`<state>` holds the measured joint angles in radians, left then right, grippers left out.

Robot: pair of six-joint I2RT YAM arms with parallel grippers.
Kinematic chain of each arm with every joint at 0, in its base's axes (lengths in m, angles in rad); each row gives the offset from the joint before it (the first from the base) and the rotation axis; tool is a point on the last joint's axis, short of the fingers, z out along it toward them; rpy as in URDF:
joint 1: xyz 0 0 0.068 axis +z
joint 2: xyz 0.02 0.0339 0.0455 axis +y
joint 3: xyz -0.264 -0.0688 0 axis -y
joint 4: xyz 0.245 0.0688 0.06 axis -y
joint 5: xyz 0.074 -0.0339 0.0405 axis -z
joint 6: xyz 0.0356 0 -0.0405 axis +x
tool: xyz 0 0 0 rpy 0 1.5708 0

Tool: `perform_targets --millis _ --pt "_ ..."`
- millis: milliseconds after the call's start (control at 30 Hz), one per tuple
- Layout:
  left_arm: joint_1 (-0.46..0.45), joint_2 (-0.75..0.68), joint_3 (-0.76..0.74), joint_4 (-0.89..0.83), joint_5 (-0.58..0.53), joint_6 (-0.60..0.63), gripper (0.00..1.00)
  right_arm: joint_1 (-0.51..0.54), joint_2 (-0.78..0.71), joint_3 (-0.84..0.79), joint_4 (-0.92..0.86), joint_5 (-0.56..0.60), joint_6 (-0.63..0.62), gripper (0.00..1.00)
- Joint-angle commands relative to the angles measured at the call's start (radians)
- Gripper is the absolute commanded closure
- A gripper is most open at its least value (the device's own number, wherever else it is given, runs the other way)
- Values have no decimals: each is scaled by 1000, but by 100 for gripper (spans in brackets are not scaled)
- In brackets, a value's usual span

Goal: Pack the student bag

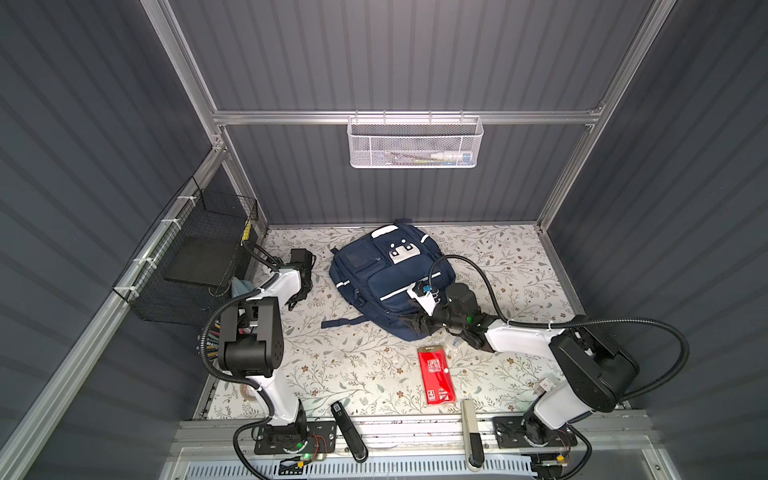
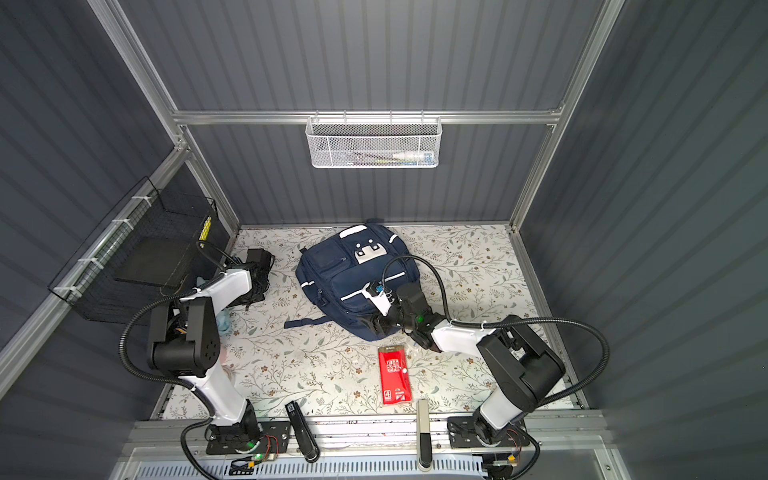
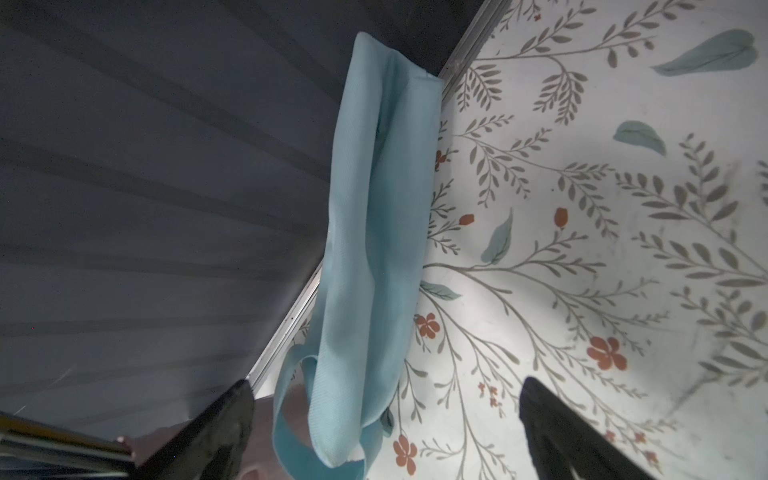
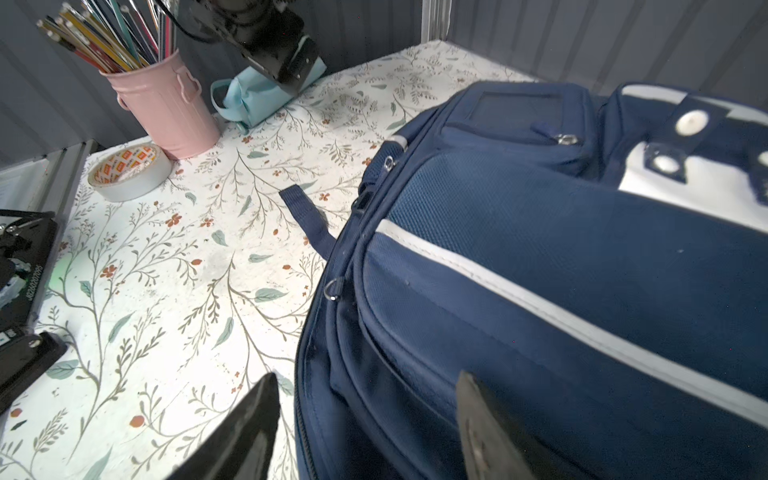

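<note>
The student bag (image 1: pixel 386 278) (image 2: pixel 353 278) is a navy backpack with a white stripe, lying front-up at the back middle of the floral table. My right gripper (image 1: pixel 409 324) (image 2: pixel 374 325) (image 4: pixel 365 378) is at its near edge. The jaws stand apart, one finger over the table and the other over the bag (image 4: pixel 540 270), with the side zip seam between them and no pinch showing. My left gripper (image 1: pixel 297 297) (image 3: pixel 386 384) is wide open at the left wall. It hangs over a light-blue zip pouch (image 3: pixel 374 208) (image 4: pixel 249 99), which lies between its fingers.
A red packet (image 1: pixel 435 376) (image 2: pixel 395 376) lies near the front. A pink cup of pencils (image 4: pixel 166 112) and a tape roll (image 4: pixel 129 170) stand at the left. A black tool (image 1: pixel 349 432) and a pale tool (image 1: pixel 471 432) rest on the front rail. A black wire basket (image 1: pixel 199 257) hangs on the left wall.
</note>
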<state>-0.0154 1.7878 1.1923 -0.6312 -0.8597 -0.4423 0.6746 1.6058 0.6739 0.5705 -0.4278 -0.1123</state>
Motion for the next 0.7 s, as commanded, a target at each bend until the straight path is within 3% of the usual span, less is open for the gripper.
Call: perform_targets --millis 0,233,300,367,533,667 --pt "74 19 20 -25 64 -12 0 -3 17 26 0 -22 -2 32" --pt "96 55 11 22 112 -13 1 -8 26 22 13 -34 1 32" --pt "109 69 12 24 134 -11 8 -9 25 21 14 -37 4 32" --pt "128 81 5 47 178 -1 29 -9 21 19 13 -36 1 32" --pt "137 79 0 58 233 18 100 -9 14 14 5 -28 -10 32" --pt "80 18 -14 46 284 25 100 -8 9 15 7 -30 0 32"
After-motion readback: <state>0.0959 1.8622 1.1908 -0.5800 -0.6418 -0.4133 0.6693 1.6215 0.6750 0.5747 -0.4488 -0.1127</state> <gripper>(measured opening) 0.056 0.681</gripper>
